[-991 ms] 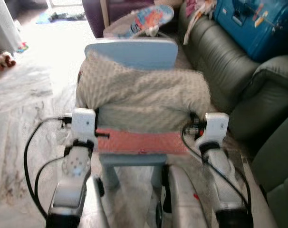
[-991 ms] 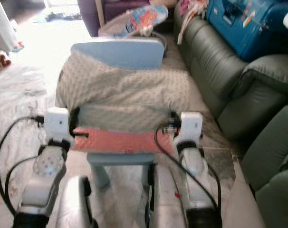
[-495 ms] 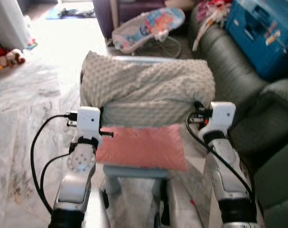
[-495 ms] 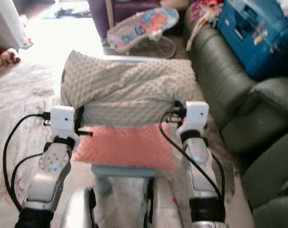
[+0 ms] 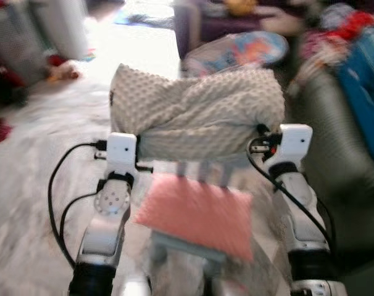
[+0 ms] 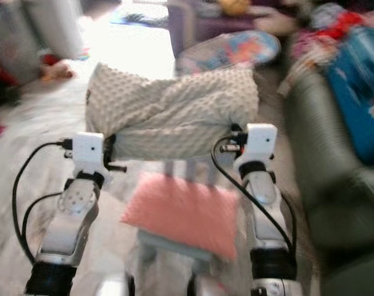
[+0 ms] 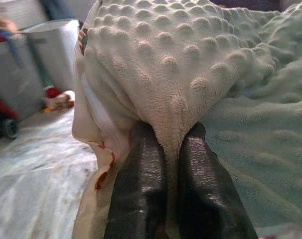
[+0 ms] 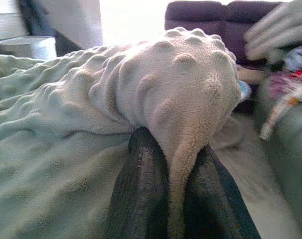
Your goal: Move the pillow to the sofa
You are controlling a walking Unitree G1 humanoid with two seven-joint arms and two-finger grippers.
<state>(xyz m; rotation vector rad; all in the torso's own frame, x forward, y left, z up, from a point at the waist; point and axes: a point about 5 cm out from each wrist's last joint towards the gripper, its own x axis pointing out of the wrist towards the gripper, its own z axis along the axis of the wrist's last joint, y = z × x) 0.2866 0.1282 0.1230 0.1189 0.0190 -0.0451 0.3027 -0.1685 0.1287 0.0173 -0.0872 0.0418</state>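
Observation:
A cream, bumpy-textured pillow [image 5: 196,111] hangs in the air between my two arms, raised above a light blue chair [image 5: 187,246]. My left gripper [image 7: 167,137] is shut on the pillow's left end, with a fold of fabric pinched between its black fingers [image 7: 141,169]. At the pillow's right end my right gripper [image 8: 173,144] is shut in the same way. A pink pillow [image 5: 196,213] lies on the chair seat below. The dark green sofa [image 5: 353,154] is on my right, blurred.
A blue suitcase [image 5: 366,74] lies on the sofa. A baby bouncer [image 5: 236,52] stands on the floor beyond the pillow. Grey bins [image 5: 57,24] and toys sit at the far left. Pale marble floor [image 5: 26,185] stretches to my left.
The cream pillow has come up off the chair and the pink pillow, held by both grippers. The camera has moved and the head views are now blurred.

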